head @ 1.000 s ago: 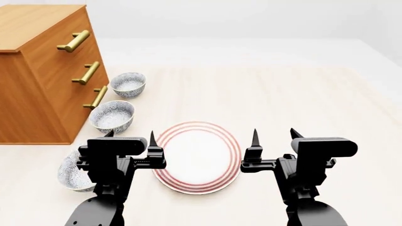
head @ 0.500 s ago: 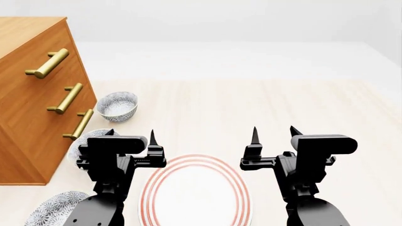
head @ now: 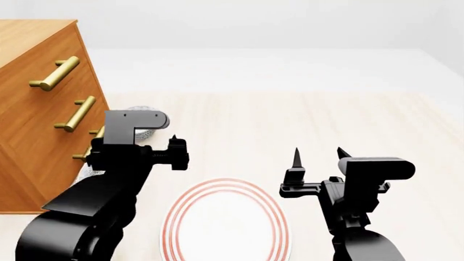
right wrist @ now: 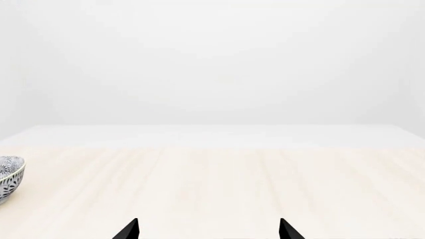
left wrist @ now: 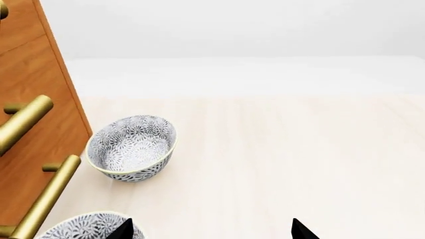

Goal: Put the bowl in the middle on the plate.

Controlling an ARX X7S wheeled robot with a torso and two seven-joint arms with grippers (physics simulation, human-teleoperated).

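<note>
- Up front in the head view, the left gripper [head: 149, 153] hangs beside the wooden dresser [head: 36, 109], fingers spread and empty.
- Its wrist view shows the middle bowl [left wrist: 89, 228] just under the fingertips, untouched, with the far bowl [left wrist: 133, 148] beyond, near the brass handles [left wrist: 50, 199].
- The plate [head: 226, 223] lies on the table [head: 326, 119] between the arms, bare.
- The right gripper [head: 319, 157] hovers released, grasping nothing.

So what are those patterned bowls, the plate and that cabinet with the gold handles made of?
The bowl looks like glazed ceramic: a dense blue-grey print and a thin pale rim. The plate looks like smooth white ceramic too, with red rings. The cabinet seems to be warm wood with visible grain; its handles look like brushed brass. These are renders, so I'm only guessing.
</note>
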